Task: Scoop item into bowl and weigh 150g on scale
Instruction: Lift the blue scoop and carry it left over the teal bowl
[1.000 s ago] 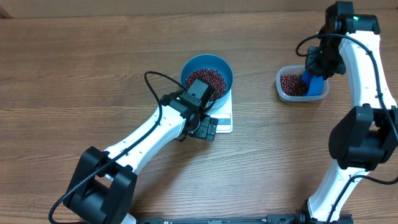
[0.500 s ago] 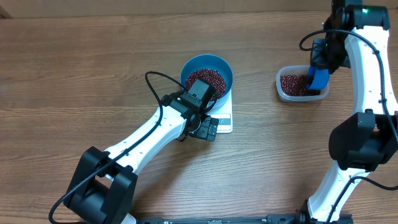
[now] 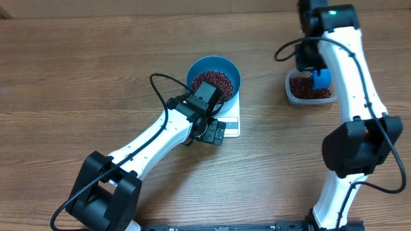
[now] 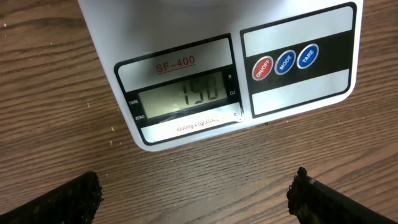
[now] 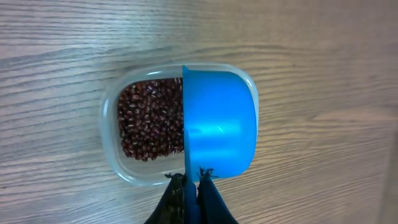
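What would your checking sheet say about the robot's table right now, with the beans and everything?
Surface: brown wooden table.
Job's things: blue bowl of beans sits on the white scale; a clear tub holds more beans.
Clutter: nothing seen.
Grippers: left gripper open, hanging in front of the scale; right gripper shut on the blue scoop, over the tub.
Cables: black cable loops beside the bowl; a second cable hangs by the right arm.
Surroundings: nothing seen.

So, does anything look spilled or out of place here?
Nothing stands out. The beans lie inside the blue bowl and the clear tub, none on the wood; the bowl sits on the scale, and the right gripper holds the scoop over the tub.
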Robot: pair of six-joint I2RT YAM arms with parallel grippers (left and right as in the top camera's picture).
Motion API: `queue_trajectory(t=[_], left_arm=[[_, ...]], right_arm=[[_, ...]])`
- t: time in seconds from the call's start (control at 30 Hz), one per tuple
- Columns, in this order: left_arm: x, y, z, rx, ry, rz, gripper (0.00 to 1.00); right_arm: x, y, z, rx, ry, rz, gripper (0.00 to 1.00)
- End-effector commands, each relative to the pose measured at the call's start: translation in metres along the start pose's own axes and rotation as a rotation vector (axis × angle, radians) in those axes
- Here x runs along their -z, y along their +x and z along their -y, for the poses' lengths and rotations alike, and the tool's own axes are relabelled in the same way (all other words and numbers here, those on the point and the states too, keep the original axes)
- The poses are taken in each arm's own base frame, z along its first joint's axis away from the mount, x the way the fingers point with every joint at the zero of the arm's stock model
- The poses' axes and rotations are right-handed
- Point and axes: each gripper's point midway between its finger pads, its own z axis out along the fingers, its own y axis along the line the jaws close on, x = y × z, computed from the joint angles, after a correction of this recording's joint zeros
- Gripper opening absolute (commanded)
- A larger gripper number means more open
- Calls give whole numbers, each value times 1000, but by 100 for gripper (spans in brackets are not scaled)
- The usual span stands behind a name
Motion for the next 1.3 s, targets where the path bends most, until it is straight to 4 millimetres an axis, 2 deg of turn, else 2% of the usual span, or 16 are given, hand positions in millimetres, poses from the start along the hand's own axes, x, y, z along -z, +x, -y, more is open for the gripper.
queue_trajectory(t=[0.0, 0.4, 0.47, 0.57, 0.63, 0.67, 0.83, 0.97, 1.07, 1.13, 1.27], left_arm=[[-3, 2, -2, -26, -17, -7, 100], [-3, 2, -3, -26, -20, -7, 100], [-3, 2, -3, -26, -20, -7, 99], [-3, 2, -3, -26, -20, -7, 100], [-3, 2, -3, -26, -20, -7, 100], [-3, 2, -3, -26, -20, -7, 100], [-3, 3, -3, -26, -20, -9, 100], [-3, 0, -2, -27, -17, 1, 100], [5, -5, -1, -27, -13, 14, 100], [21, -14, 1, -45, -2, 46, 99], [72, -36, 4, -49, 29, 159, 100]], right_arm=[[26, -9, 20, -13, 92, 85, 4], [26, -10, 20, -57, 90, 90, 4], [26, -13, 10, -84, 33, 98, 4], [29, -19, -27, -84, -190, 110, 4], [34, -20, -40, -82, -271, 115, 4], [37, -21, -44, -81, -300, 119, 4], [99, -34, -63, -80, -542, 239, 4], [143, -38, -83, -42, -742, 305, 4], [155, -35, -96, 6, -826, 313, 4], [156, -33, -102, 17, -834, 303, 4], [163, -28, -119, 90, -842, 318, 4]])
